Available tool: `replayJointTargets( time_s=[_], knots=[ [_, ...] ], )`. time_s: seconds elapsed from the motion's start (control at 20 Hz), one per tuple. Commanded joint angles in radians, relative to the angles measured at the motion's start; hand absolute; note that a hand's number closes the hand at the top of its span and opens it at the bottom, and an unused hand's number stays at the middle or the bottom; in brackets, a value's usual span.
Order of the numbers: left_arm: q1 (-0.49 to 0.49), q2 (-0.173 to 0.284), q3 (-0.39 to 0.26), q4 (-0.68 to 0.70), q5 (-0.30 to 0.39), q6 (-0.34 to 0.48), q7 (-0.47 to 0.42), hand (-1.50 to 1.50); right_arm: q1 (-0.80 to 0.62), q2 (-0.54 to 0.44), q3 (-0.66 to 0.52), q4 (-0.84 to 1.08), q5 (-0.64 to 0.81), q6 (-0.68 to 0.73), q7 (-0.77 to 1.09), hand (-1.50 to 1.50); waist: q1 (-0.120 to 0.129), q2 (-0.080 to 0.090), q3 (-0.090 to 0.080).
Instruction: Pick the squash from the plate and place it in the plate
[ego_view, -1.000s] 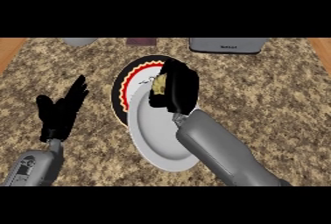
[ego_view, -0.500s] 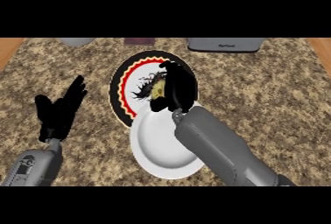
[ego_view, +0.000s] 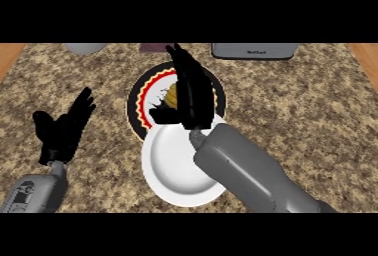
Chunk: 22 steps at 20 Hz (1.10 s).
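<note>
The right hand (ego_view: 188, 87) reaches over the patterned plate (ego_view: 140, 100), a black dish with a red and white ring that sits at about twelve o'clock from the white plate (ego_view: 177, 175); its fingers run straight toward twelve o'clock and its thumb spreads toward nine o'clock, so it is open and holds nothing; the squash (ego_view: 173, 94), a yellow piece, lies on the patterned plate and peeks out just at the hand's nine o'clock side, mostly hidden; whether the fingers touch it cannot be told; the white plate lies on the speckled worktop (ego_view: 310, 115), its far rim overlapping the patterned plate, with the grey forearm crossing its three o'clock side; the left hand (ego_view: 65, 127) rests at nine o'clock, fingers up and relaxed, apart from both plates; a grey appliance (ego_view: 255, 51) stands at one o'clock.
</note>
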Motion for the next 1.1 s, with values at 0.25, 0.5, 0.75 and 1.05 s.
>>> replayJointTargets(
  time_s=[0.25, 0.5, 0.75, 1.05],
  knots=[
    [0.006, 0.001, -0.001, -0.033, -0.011, -0.004, 0.032, 0.0, 0.082, 0.001, -0.062, -0.257, -0.285, -0.043, 0.025, -1.5, -0.007, -0.002, 0.001],
    [0.015, 0.047, 0.057, -0.043, 0.026, -0.065, 0.052, 0.0, 0.208, 0.001, -0.115, -0.316, -0.398, 0.04, -0.15, -1.5, -0.014, -0.002, 0.0],
    [-0.009, -0.008, 0.051, -0.037, -0.006, -0.047, 0.065, 0.0, 0.268, 0.0, -0.17, -0.216, -0.434, 0.077, -0.383, -1.5, -0.014, -0.001, 0.0],
    [0.102, -0.005, 0.089, -0.047, -0.023, -0.095, -0.033, 0.0, 0.33, -0.008, -0.261, -0.253, -0.405, 0.177, -0.397, -1.5, -0.013, -0.002, -0.001]
  ],
)
